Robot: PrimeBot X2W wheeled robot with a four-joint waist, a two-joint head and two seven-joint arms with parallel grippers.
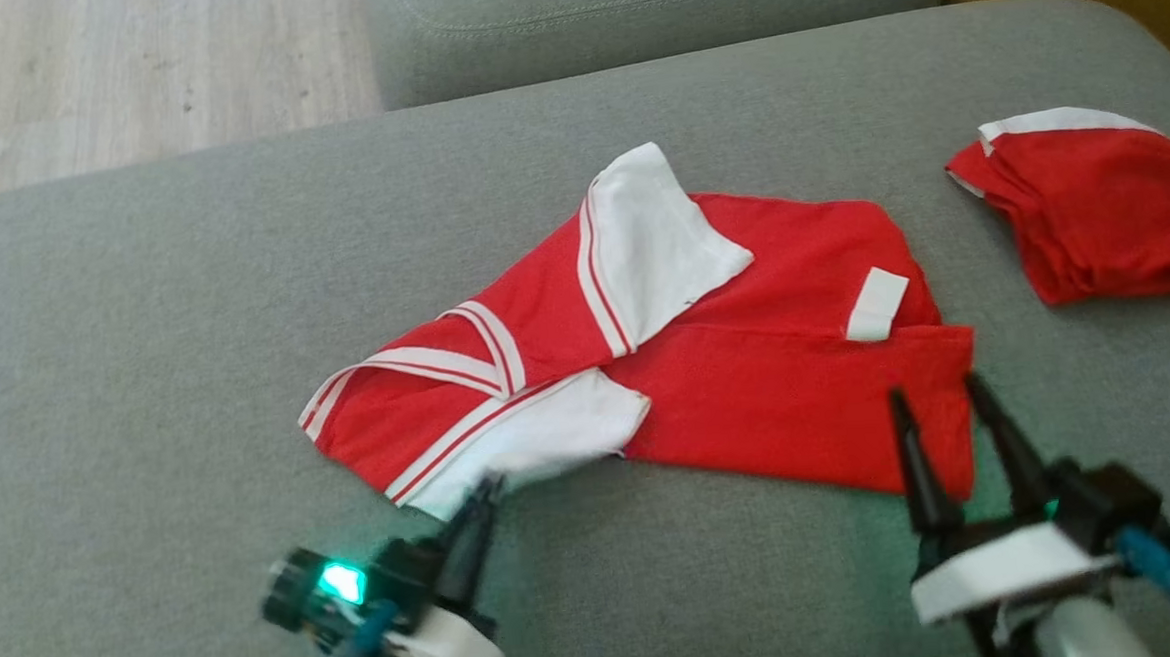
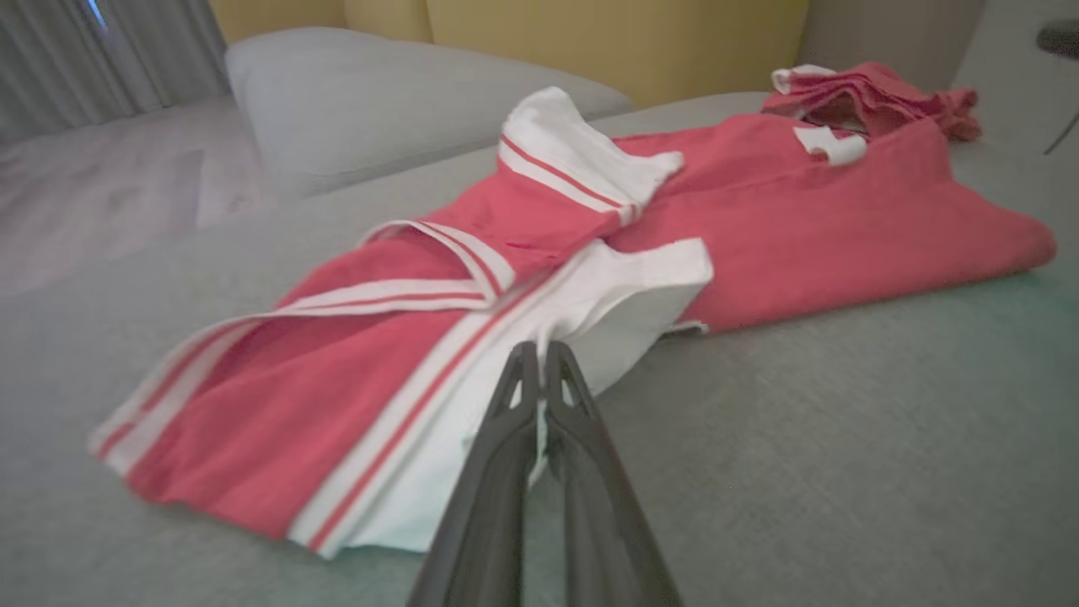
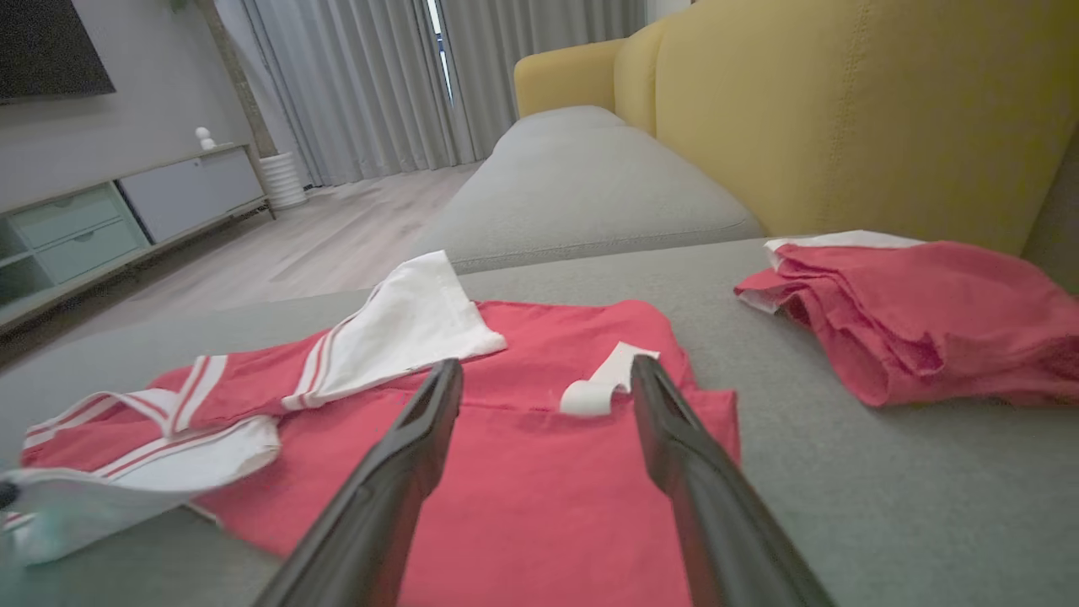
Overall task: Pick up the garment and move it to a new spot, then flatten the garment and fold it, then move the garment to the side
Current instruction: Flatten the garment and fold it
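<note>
Garment (image 1: 749, 400), red with white striped panels, lies crumpled mid-cushion on the grey sofa seat (image 1: 145, 342). Left gripper (image 1: 488, 489): fingers pressed together, pinching the white panel at the garment's near-left edge. Right gripper (image 1: 934, 395): fingers spread over the red near-right corner, holding nothing. Judgement: close the right on that corner before lifting, raise both evenly to keep the cloth taut, and avoid the second red garment (image 1: 1110, 211) far right.
</note>
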